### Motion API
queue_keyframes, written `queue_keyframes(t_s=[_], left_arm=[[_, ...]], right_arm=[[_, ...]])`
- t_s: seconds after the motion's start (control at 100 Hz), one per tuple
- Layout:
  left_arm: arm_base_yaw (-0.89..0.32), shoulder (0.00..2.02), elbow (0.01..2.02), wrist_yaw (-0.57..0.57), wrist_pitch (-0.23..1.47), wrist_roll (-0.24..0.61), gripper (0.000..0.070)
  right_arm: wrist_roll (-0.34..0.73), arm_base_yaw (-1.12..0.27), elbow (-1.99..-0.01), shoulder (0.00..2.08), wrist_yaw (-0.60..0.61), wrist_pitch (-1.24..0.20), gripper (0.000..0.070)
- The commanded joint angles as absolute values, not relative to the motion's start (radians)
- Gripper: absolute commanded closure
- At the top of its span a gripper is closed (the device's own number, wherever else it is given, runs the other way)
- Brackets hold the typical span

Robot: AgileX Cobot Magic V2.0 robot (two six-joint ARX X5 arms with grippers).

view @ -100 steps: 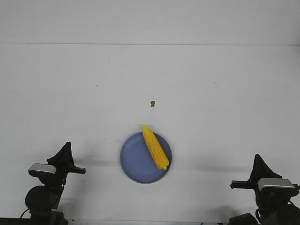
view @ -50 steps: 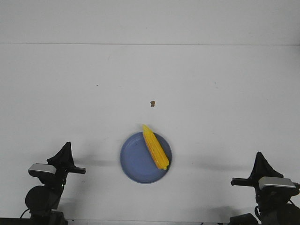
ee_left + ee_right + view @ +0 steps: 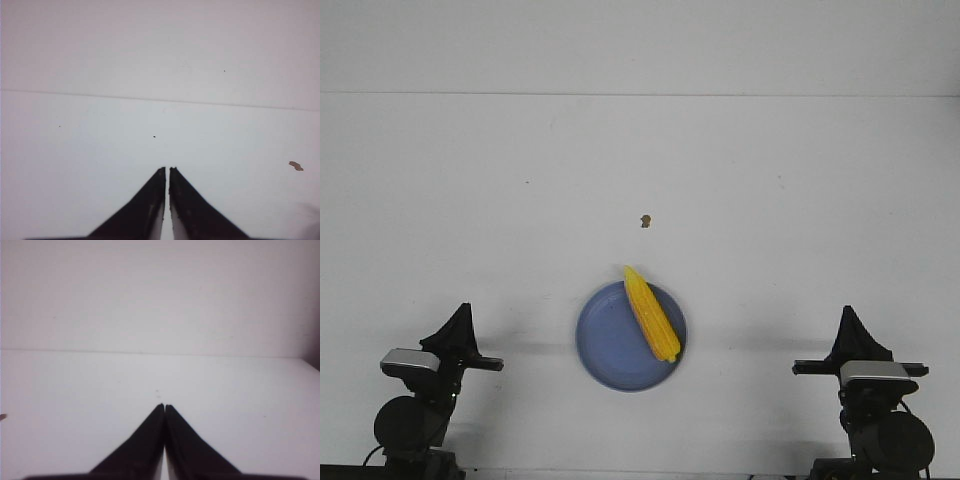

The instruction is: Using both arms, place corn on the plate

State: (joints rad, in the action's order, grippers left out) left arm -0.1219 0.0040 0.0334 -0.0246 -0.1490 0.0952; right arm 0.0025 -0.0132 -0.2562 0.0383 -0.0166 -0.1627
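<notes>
— Where's the glossy yellow-orange corn cob (image 3: 651, 314) now?

— Lying on the round, shallow periwinkle-blue plate (image 3: 605, 345), along its right half, pointed tip poking just over the far rim.

— So it looks finished?

— I'd say so; the placing seems done, nothing left but parking the arms.

— And the grippers?

— Both are back by the near edge of the white table (image 3: 470, 180), well apart from the plate. The black left gripper (image 3: 167, 170) has its fingers pinched together on nothing, and the black right gripper (image 3: 164, 406) is clenched empty too.

— That tiny brown speck (image 3: 645, 221)?

— It sits beyond the plate, not part of this
</notes>
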Motion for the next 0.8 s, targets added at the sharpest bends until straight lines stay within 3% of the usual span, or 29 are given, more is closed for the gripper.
queue_keyframes(t_s=[0.0, 0.2, 0.51, 0.79], left_arm=[[-0.122, 0.003, 0.014, -0.027, -0.159, 0.091, 0.0688], [-0.122, 0.003, 0.014, -0.027, -0.159, 0.091, 0.0688], [-0.122, 0.003, 0.014, -0.027, -0.159, 0.091, 0.0688], [-0.122, 0.003, 0.014, -0.027, -0.159, 0.091, 0.0688]], right_arm=[[-0.008, 0.007, -0.223, 0.019, 0.002, -0.115, 0.0700], [-0.007, 0.058, -0.144, 0.001, 0.080, -0.081, 0.0700], [0.007, 0.057, -0.038, 0.001, 0.079, 0.073, 0.0700], [0.010, 0.057, -0.013, 0.001, 0.078, 0.116, 0.0700]])
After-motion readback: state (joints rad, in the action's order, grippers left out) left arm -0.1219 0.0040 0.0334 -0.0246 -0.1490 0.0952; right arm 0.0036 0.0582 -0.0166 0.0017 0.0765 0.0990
